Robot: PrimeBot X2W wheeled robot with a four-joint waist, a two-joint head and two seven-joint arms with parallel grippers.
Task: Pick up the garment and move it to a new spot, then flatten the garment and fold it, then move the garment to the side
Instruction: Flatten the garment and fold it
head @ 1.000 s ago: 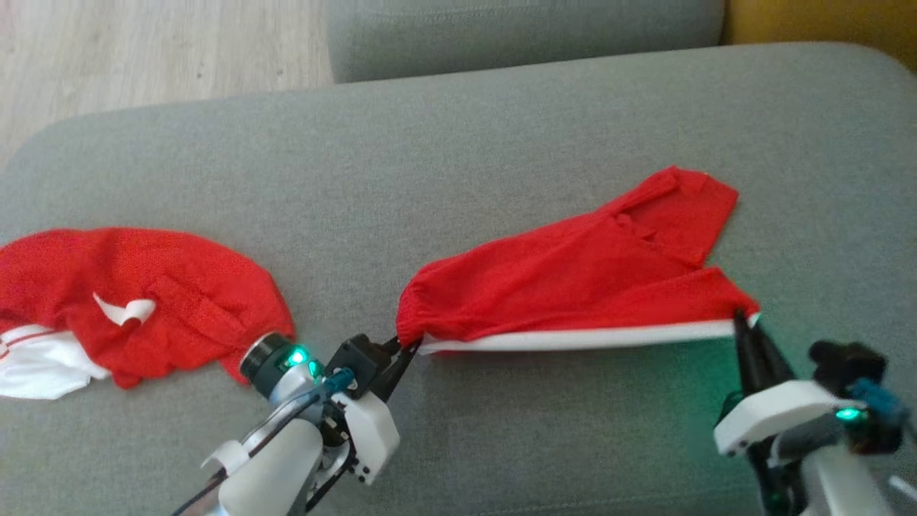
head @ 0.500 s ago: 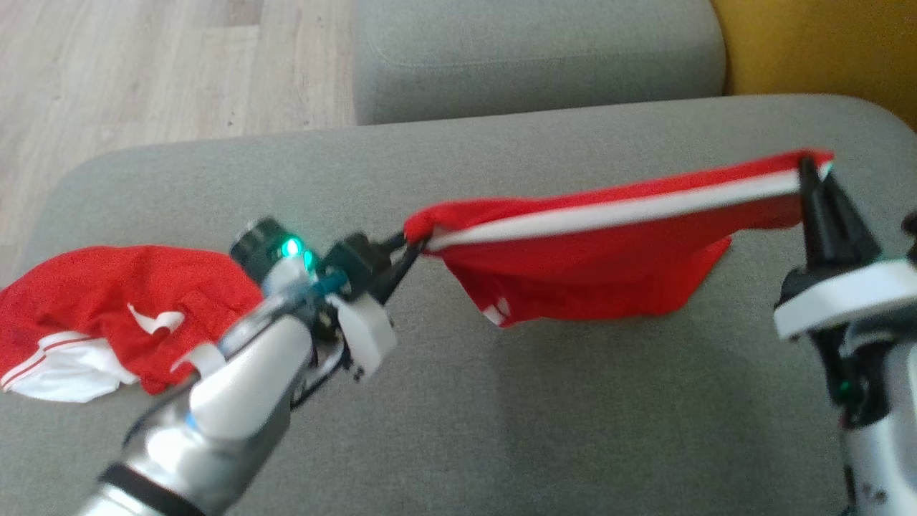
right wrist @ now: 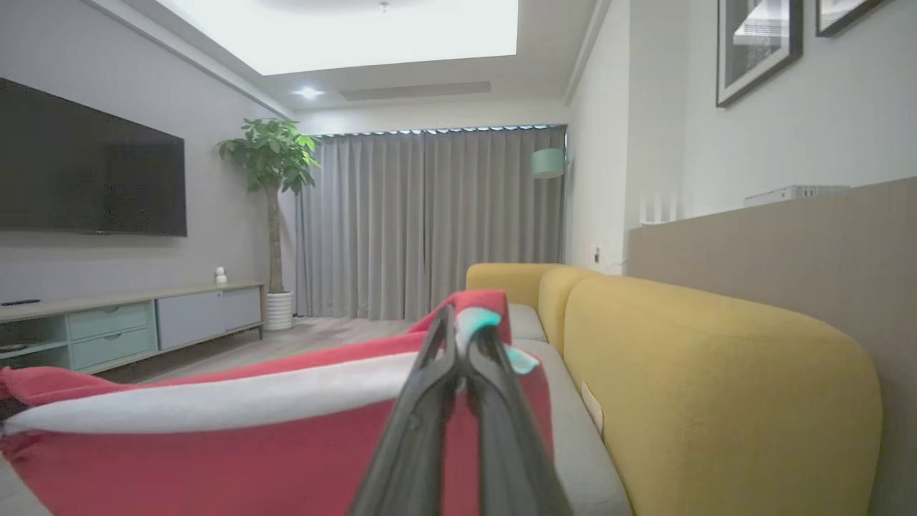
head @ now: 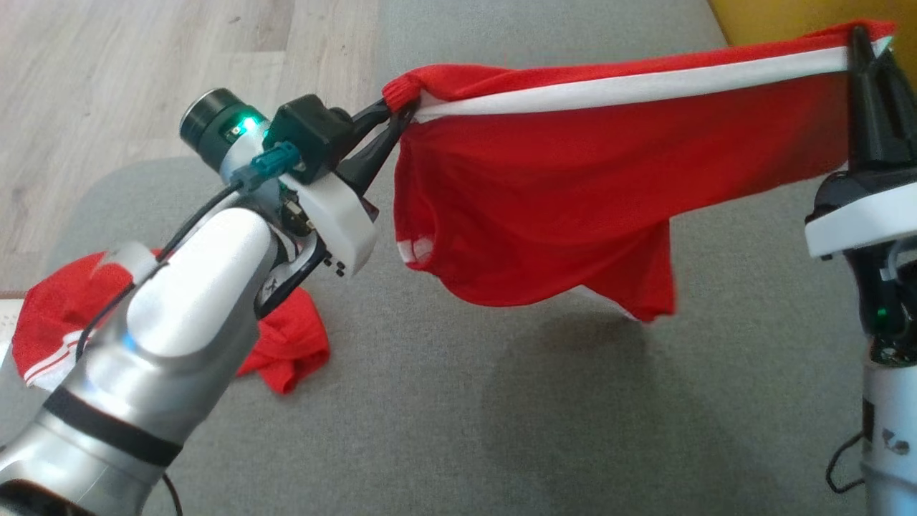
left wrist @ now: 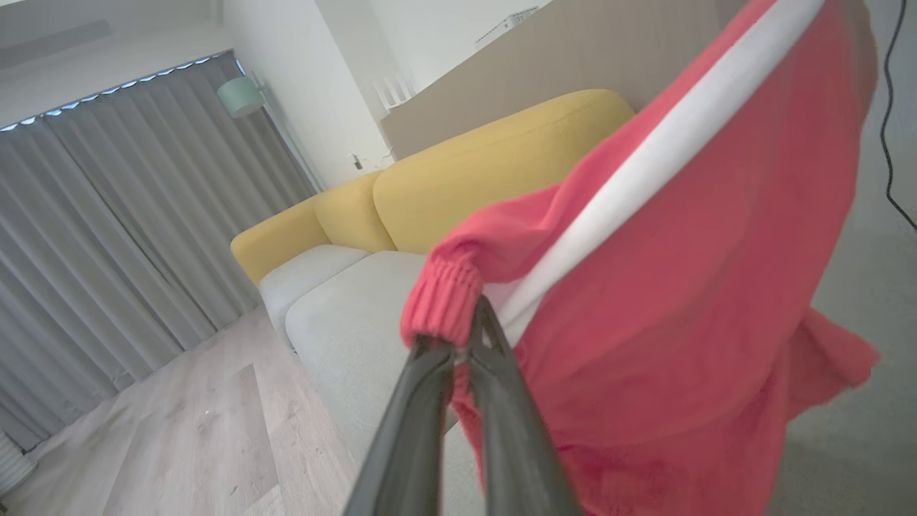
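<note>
The red garment [head: 573, 179] with a white stripe [head: 630, 84] along its top edge hangs in the air above the grey sofa seat [head: 458, 416], stretched between both grippers. My left gripper [head: 394, 115] is shut on its ribbed corner [left wrist: 444, 297] at the left end. My right gripper [head: 863, 43] is shut on the opposite corner [right wrist: 476, 315] at the right end. The cloth droops below the taut edge, and its lower hem hangs free above its shadow on the seat.
A second red and white garment [head: 286, 344] lies crumpled on the seat at the left, partly hidden by my left arm. A yellow sofa backrest [right wrist: 716, 373] runs along the right. Wooden floor [head: 107, 86] lies beyond the seat's far left edge.
Both grippers have risen with the garment: it lay on the seat a second ago and now hangs fully off it. The head camera has shifted as well.
</note>
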